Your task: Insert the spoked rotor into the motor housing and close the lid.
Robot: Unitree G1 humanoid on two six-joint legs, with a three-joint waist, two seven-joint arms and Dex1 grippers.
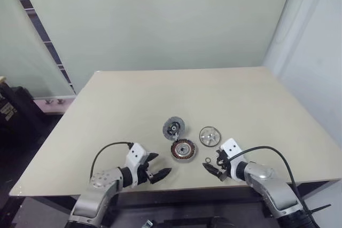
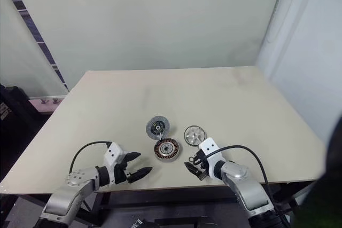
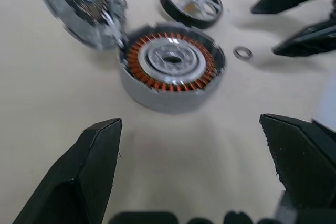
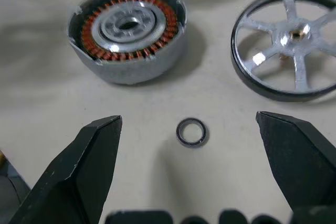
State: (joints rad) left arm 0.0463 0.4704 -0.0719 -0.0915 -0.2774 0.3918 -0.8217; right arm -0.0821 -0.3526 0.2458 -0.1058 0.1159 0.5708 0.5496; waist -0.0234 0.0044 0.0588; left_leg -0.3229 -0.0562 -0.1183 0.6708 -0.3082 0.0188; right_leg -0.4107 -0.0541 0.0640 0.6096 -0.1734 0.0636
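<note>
Both grippers empty, jaws wide: left gripper (image 1: 158,167) faces motor housing (image 1: 183,149); right gripper (image 1: 212,163) just before small ring (image 1: 208,159), spoked rotor (image 1: 210,136) beyond

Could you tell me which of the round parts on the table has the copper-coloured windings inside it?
The motor housing, the silvery-rimmed cup in the middle. The lid is a flat grey disc, and the spoked rotor is a dark ring with silvery spokes.

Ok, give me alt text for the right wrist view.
The right gripper hangs open over a beige table, its black jaws either side of a tiny wire ring. Beyond the ring sit the motor housing, its copper windings showing, and beside it the spoked rotor, apart from it.
</note>
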